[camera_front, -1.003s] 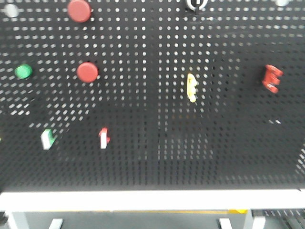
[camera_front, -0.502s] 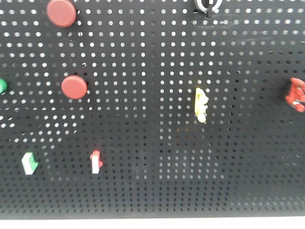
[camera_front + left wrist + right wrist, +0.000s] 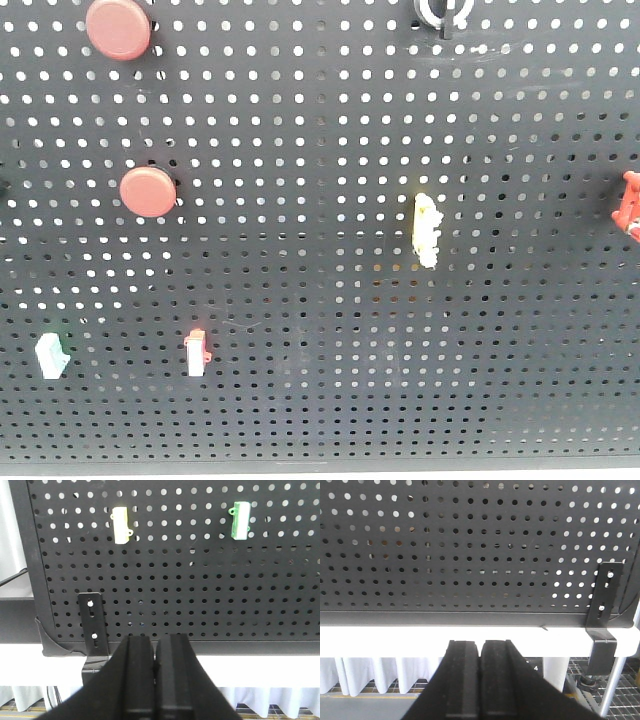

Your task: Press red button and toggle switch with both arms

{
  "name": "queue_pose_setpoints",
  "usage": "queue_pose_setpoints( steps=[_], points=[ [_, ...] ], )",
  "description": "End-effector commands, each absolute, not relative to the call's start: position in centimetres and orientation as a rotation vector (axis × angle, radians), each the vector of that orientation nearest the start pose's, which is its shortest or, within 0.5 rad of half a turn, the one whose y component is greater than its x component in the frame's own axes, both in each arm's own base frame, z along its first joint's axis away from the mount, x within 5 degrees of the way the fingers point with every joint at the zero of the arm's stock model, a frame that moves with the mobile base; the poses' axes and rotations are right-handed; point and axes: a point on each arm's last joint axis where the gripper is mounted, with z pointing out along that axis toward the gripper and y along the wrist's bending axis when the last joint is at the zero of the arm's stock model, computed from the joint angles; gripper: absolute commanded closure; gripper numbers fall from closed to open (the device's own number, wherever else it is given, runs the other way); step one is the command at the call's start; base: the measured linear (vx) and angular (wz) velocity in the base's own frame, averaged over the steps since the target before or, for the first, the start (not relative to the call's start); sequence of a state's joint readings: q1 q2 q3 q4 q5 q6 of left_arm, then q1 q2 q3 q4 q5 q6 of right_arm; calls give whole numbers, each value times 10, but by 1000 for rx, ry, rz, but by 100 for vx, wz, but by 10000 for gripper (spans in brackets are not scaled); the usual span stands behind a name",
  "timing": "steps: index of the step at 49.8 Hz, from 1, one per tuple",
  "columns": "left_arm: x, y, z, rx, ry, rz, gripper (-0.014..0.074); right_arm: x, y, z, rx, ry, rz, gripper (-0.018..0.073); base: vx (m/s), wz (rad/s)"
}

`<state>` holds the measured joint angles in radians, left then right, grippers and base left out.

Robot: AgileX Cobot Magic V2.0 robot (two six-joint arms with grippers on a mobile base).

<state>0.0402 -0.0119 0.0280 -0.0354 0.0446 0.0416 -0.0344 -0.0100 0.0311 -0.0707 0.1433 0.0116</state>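
Observation:
The red button (image 3: 118, 28), a round dull-red cap, sits at the top left of the black pegboard (image 3: 300, 130) in the front view. The toggle switch (image 3: 441, 10), a black knob in a white ring, is cut off by the top edge right of centre. Neither arm shows in that view. In the left wrist view my left gripper (image 3: 156, 642) is shut and empty, below the board's lower left corner. My right gripper (image 3: 480, 647) is likewise shut on nothing, below the board's lower edge (image 3: 470, 617).
A smaller, brighter red button (image 3: 148, 191) sits below the red button. A pale yellow toggle (image 3: 426, 228), a red toggle (image 3: 631, 207), a red-white switch (image 3: 195, 352) and a green-white switch (image 3: 48, 355) are also mounted. Metal brackets (image 3: 91, 625) (image 3: 603, 600) clamp the board's lower corners.
The front view has closed in on the pegboard: everything on it looks larger and has spread outward. The white table edge and the green button have left the picture.

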Motion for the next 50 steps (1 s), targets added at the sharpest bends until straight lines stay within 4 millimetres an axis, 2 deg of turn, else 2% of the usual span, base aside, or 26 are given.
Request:
queue_pose_setpoints(
  steps=[1, 17, 27, 32, 38, 41, 50],
  points=[
    [57, 2, 197, -39, 1493, 21, 595, 57, -2, 194, -28, 1569, -91, 559, 0, 0],
    [56, 3, 208, -41, 1370, 25, 595, 57, -2, 197, -22, 1539, -83, 559, 0, 0],
    [54, 3, 216, -40, 1300, 30, 595, 55, -1, 212, -29, 1375, -79, 559, 0, 0],
    [52, 3, 225, -48, 1243, 21, 595, 51, 0, 227, -26, 1241, -67, 559, 0, 0],
    [42, 3, 263, -58, 1117, 0, 595, 43, 0, 265, -6, 1121, -35, 559, 0, 0],
    [35, 2, 289, -55, 1074, -1, 595, 38, 0, 291, -1, 1092, -32, 559, 0, 0],
    [21, 1, 387, -36, 1016, 13, 595, 37, 0, 380, 1, 1061, -44, 559, 0, 0]
  ],
)
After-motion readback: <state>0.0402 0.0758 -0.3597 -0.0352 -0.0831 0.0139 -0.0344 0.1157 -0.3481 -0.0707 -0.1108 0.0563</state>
